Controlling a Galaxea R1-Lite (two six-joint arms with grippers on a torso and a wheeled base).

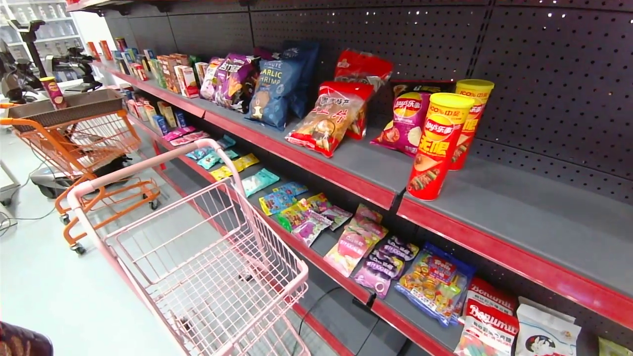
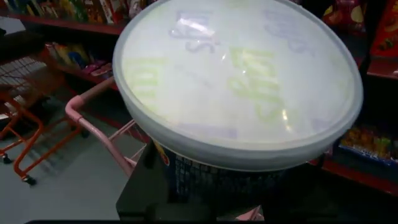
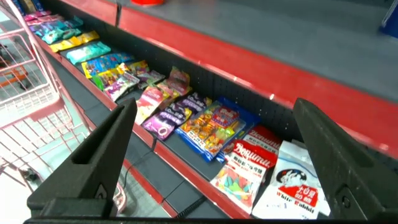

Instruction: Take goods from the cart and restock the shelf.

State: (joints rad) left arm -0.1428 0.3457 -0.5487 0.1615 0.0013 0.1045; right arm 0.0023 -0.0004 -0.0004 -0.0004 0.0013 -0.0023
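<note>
A chip can with a pale plastic lid (image 2: 236, 81) stands right in front of the left wrist camera, and my left gripper (image 2: 211, 196) is shut on its dark body just below the lid. It hangs over the floor to the left of the pink cart (image 1: 198, 257), whose wire basket looks bare. My right gripper (image 3: 217, 168) is open with its black fingers (image 3: 93, 168) wide apart and nothing between them, over the lower shelf's candy bags (image 3: 211, 127). Two red and yellow chip cans (image 1: 437, 146) stand upright on the grey upper shelf (image 1: 519, 212).
Snack bags (image 1: 331, 118) and boxes line the upper shelf to the left of the cans, with bare grey board to their right. Flat candy packs (image 1: 356, 242) cover the lower shelf. An orange cart (image 1: 79, 133) stands behind the pink one on the open floor.
</note>
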